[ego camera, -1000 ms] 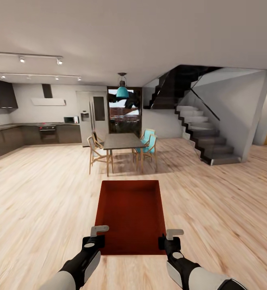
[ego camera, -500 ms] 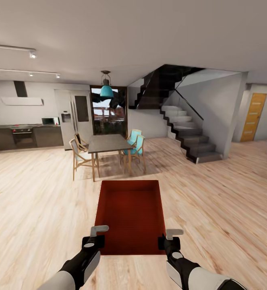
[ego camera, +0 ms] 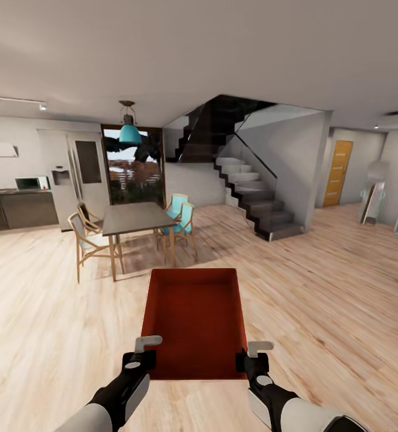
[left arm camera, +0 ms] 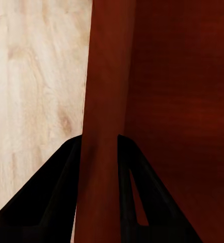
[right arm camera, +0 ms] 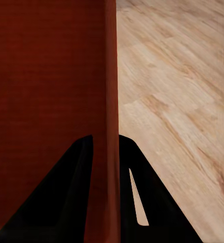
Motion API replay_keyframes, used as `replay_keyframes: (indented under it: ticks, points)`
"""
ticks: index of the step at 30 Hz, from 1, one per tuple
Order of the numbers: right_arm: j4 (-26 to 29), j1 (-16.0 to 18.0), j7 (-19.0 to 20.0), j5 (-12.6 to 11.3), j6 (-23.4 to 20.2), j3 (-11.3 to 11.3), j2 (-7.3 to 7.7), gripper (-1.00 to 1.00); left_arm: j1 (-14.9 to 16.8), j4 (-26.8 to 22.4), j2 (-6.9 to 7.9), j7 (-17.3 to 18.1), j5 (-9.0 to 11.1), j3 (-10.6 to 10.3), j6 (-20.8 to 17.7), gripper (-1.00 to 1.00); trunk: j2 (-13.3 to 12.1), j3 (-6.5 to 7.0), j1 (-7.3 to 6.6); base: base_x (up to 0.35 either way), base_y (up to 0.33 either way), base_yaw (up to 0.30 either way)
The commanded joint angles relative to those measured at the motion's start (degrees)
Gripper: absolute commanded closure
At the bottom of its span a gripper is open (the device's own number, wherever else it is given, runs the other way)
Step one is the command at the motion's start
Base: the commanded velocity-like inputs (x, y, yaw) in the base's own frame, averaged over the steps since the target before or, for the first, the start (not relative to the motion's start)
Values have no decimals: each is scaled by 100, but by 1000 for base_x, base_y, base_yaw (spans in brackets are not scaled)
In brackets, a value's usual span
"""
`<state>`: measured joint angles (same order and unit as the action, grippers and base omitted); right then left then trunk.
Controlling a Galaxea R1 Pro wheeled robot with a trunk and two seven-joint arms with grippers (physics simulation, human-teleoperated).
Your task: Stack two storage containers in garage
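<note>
bin carried over wood floor | left pincer clamped on its left wall | right pincer clamped on right wall | stairs ahead

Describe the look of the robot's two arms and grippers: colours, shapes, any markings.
Both forearms are pale grey-white shells that give way to black wrist sections. The left gripper and right gripper carry light grey, angular bracket-like tops above the black housing, each with a small pale round spot. In the wrist views the fingers are flat, black, tapering wedges. No cables or lettering are visible.
</note>
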<state>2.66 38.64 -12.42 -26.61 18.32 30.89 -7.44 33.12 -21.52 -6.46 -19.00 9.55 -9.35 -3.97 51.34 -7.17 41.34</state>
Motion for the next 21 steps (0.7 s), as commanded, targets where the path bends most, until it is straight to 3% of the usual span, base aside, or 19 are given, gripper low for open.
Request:
replay_keyframes:
  ticks: [1,21]
  points:
    - [-2,3,-6,-46,22,-58,76,100,8,-27,70,-69,-6,171,-43,100,6,-9,4,311,193,-282]
    - [-2,3,2,-46,22,-62,84,100,6,3,75,-69,-6,171,-43,100,6,-9,4,312,178,-285]
